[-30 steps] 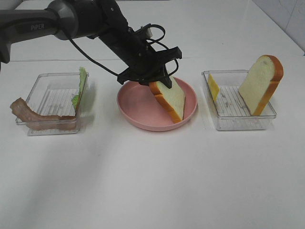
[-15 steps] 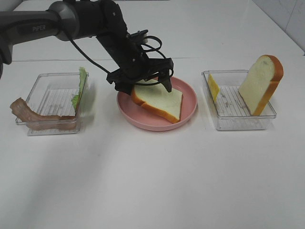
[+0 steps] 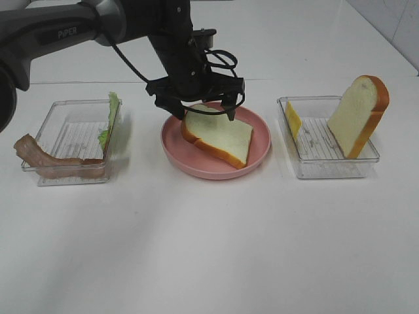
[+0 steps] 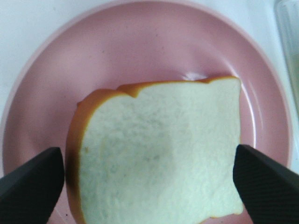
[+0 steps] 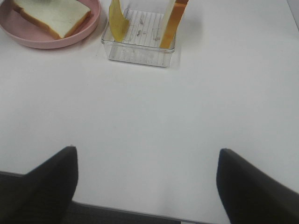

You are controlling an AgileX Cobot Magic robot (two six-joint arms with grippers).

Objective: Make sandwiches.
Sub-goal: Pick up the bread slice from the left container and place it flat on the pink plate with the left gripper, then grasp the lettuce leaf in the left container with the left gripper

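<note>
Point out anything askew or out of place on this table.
The brown bacon strip hangs over the left edge of the clear plastic tray on the left, one end outside it. In the right clear tray, the white bread slice stands on edge, leaning, not flat.

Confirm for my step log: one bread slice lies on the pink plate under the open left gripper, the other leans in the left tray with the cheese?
One error: the other bread slice leans in the right tray with the cheese, per the exterior high view. The first slice does lie on the pink plate under the open left gripper.
</note>
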